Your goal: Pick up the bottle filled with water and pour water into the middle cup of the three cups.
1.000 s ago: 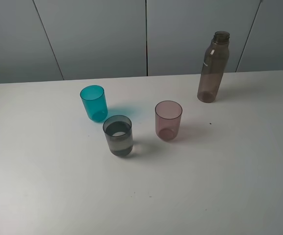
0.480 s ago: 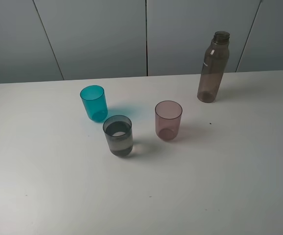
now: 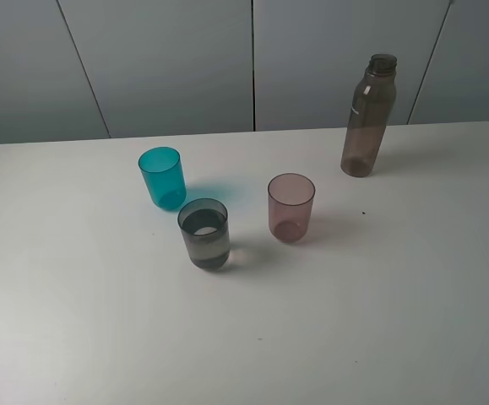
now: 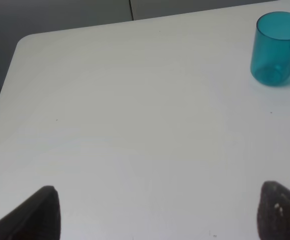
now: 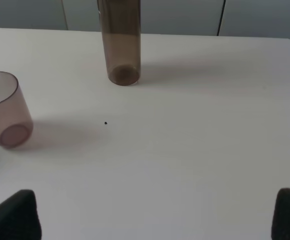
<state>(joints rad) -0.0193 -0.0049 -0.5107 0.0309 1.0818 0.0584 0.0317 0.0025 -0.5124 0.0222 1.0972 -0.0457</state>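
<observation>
The smoky grey-brown bottle (image 3: 367, 116) stands upright at the table's back right; its lower part shows in the right wrist view (image 5: 119, 42). The smoky grey middle cup (image 3: 203, 234) stands between the teal cup (image 3: 161, 177) and the pinkish-mauve cup (image 3: 290, 207), nearest the front, and holds some water. The teal cup shows in the left wrist view (image 4: 277, 48), the mauve cup in the right wrist view (image 5: 2, 109). My left gripper (image 4: 157, 212) and right gripper (image 5: 155, 215) are open and empty, fingertips wide apart, far from the objects. Neither arm shows in the exterior view.
The white table (image 3: 379, 304) has a rounded back left corner (image 4: 27, 40). Grey wall panels (image 3: 168, 59) stand behind the table. A small dark speck (image 5: 105, 123) lies on the table between the bottle and the mauve cup.
</observation>
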